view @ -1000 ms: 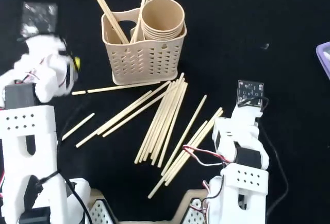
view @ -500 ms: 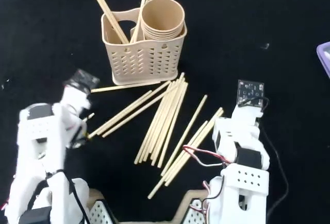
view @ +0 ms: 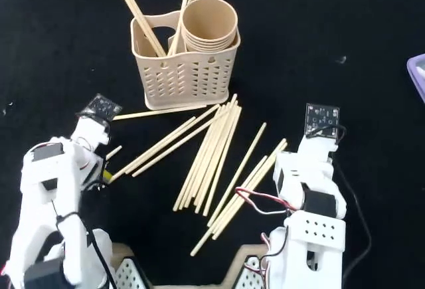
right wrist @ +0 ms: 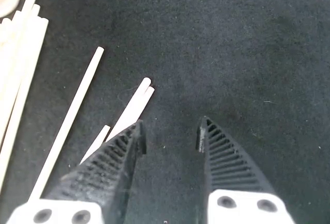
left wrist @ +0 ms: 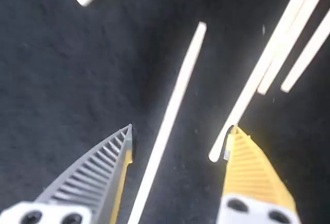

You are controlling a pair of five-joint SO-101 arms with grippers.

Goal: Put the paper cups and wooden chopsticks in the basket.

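Left tool [left wrist: 180, 128] is spread wide, low over the black counter [view: 332, 36], with one loose chopstick [left wrist: 175, 100] lying right between its two tips. Nothing gripped yet. Another stick's end sits just beside the yellow tip, so I reckon the trick is to drop straight down and close slowly, pinching only the middle one. Ideally I'd grab it near its balance point so it doesn't swing on the way to the basket [view: 186, 76]. Right tool [right wrist: 170, 123] is partly open over bare counter next to a few stick ends, holding nothing. The paper cups [view: 209, 20] are already stacked in the basket with a few sticks. The main heap of chopsticks [view: 212, 149] lies loose in front of it.
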